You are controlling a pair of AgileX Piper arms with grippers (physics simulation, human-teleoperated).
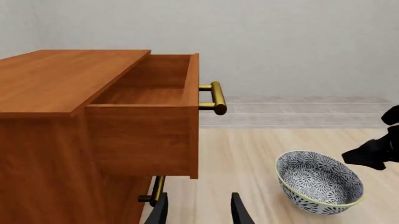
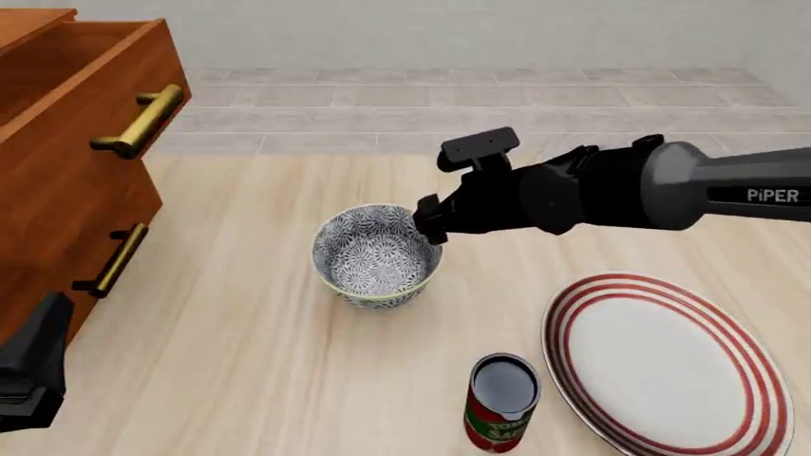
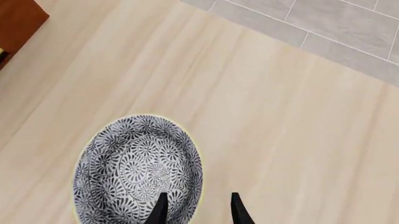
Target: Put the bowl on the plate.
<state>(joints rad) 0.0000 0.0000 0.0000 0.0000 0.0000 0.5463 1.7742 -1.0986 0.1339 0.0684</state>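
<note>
The grey-and-white floral bowl (image 2: 376, 256) stands upright on the wooden table, left of the white plate (image 2: 659, 366) with red rings. My right gripper (image 2: 428, 221) hangs at the bowl's right rim. In the right wrist view this gripper (image 3: 197, 211) is open and straddles the rim of the bowl (image 3: 137, 168), one finger over the inside and one outside. At the table's near left, my left gripper (image 1: 198, 214) is open and empty, far from the bowl (image 1: 318, 182).
A wooden cabinet (image 2: 64, 171) with an open top drawer (image 1: 149, 93) and brass handles (image 1: 215, 98) fills the left side. A red-and-green can (image 2: 503, 402) stands upright between bowl and plate, close to the plate's left rim.
</note>
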